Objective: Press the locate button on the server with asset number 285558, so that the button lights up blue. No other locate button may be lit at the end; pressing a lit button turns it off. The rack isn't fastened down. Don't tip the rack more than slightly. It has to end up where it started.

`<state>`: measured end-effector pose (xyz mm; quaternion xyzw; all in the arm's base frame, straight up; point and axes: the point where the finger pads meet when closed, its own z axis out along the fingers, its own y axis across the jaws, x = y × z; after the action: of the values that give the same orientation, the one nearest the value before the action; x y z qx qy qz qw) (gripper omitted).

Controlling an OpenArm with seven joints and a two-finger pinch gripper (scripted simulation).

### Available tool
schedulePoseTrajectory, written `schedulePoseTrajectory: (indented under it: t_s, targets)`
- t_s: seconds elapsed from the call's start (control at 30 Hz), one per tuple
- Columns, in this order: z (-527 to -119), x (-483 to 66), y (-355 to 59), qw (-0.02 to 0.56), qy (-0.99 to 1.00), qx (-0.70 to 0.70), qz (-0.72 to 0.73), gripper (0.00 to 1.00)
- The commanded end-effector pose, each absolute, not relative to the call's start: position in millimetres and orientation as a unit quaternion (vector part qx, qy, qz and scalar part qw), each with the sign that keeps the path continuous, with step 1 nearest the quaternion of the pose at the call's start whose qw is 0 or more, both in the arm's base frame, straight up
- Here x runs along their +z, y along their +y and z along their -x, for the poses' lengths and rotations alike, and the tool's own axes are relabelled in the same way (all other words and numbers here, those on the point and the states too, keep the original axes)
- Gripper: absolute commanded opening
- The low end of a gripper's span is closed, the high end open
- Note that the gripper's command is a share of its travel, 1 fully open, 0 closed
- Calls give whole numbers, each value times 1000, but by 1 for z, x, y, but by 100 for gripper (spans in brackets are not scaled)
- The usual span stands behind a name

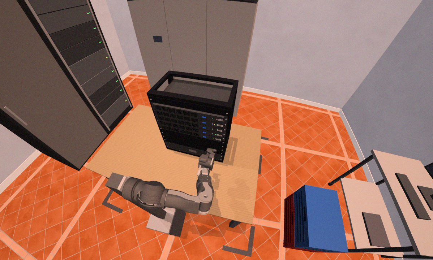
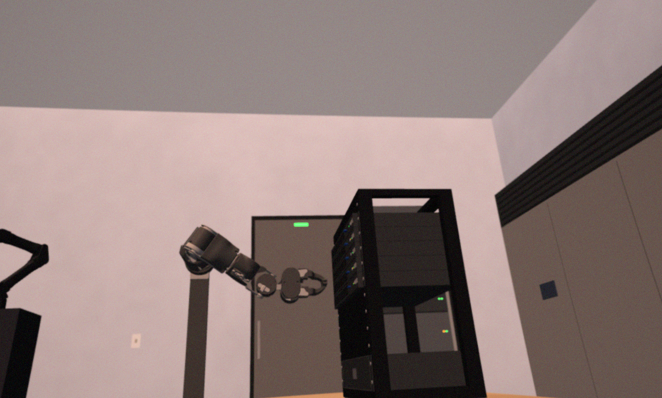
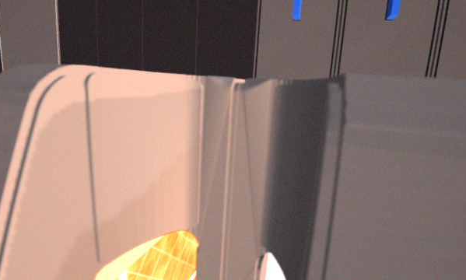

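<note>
From the top view, the grey two-finger gripper [image 1: 209,151] has its jaws pressed together on nothing, just short of the lower right front of the black open-frame server rack [image 1: 192,96], which stands on the pale wooden table top [image 1: 130,151] with its blue-tabbed servers [image 1: 204,126] stacked above and ahead of the tips.

From the exterior view, the tall, unfastened rack looks top-heavy, so I judge it wants a short, light poke on a button, never a grip.

From the wrist view, the fingers hide buttons and asset labels; only two blue tabs [image 3: 296,9] show beyond.
</note>
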<state>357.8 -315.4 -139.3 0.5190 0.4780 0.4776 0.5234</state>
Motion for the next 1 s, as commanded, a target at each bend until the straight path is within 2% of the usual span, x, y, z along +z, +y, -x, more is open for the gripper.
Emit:
schedulePoseTrajectory:
  t_s: [0.0, 0.97]
  targets:
    - [-361, -138, -315, 522, 480, 479, -518, 0]
    - [-372, -138, -316, 522, 480, 479, -518, 0]
